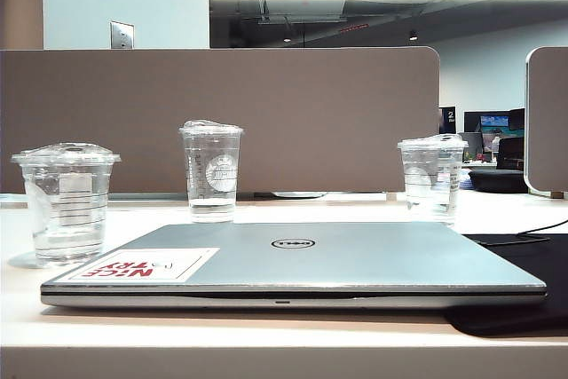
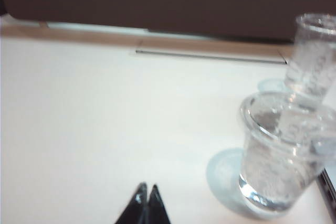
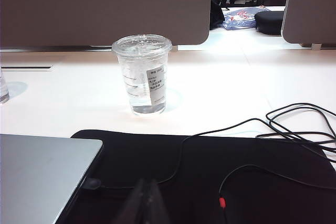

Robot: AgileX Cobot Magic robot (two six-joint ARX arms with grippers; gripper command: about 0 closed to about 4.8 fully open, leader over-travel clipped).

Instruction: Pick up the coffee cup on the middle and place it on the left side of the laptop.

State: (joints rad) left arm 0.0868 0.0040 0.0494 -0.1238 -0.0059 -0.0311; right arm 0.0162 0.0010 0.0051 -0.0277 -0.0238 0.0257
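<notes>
The coffee cup, squat and clear with a domed lid and a white sticker, stands on the white table just left of the closed silver laptop. In the left wrist view the coffee cup is close by, apart from my left gripper. That gripper is shut and empty over bare table. A sliver of the laptop shows beside the cup. My right gripper is shut and empty above a black mat, beside the laptop corner. Neither gripper shows in the exterior view.
A taller clear cup with a round logo stands behind the laptop, and shows as the taller cup past the coffee cup. A lined cup stands at the right, the lined cup beyond the black mat with cables. A divider panel backs the table.
</notes>
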